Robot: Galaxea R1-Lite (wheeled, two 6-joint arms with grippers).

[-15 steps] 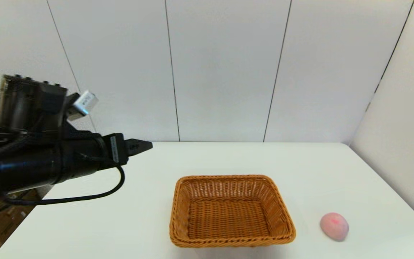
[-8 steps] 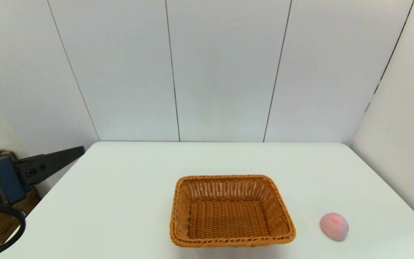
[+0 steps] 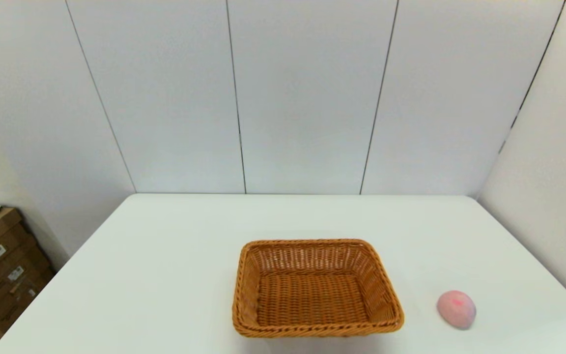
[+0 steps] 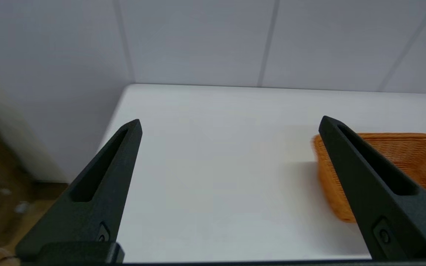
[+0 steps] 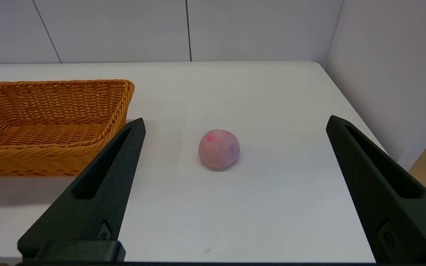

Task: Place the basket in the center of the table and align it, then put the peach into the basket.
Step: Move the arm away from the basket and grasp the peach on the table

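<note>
White table (image 3: 165, 275) with basket (image 3: 317, 290) and peach (image 3: 456, 309).

The left tool (image 4: 229, 123) is sitting with its two black fingers (image 4: 98, 192) spread wide apart, gripping nothing. Between them the white desk (image 4: 213, 177) is stretching back to a pale panelled wall (image 4: 198, 37). The orange wicker basket (image 4: 412, 155) is peeking out behind one finger (a bit smeared), resting on the desk. Brown floor is showing off the desk's side edge.
</note>
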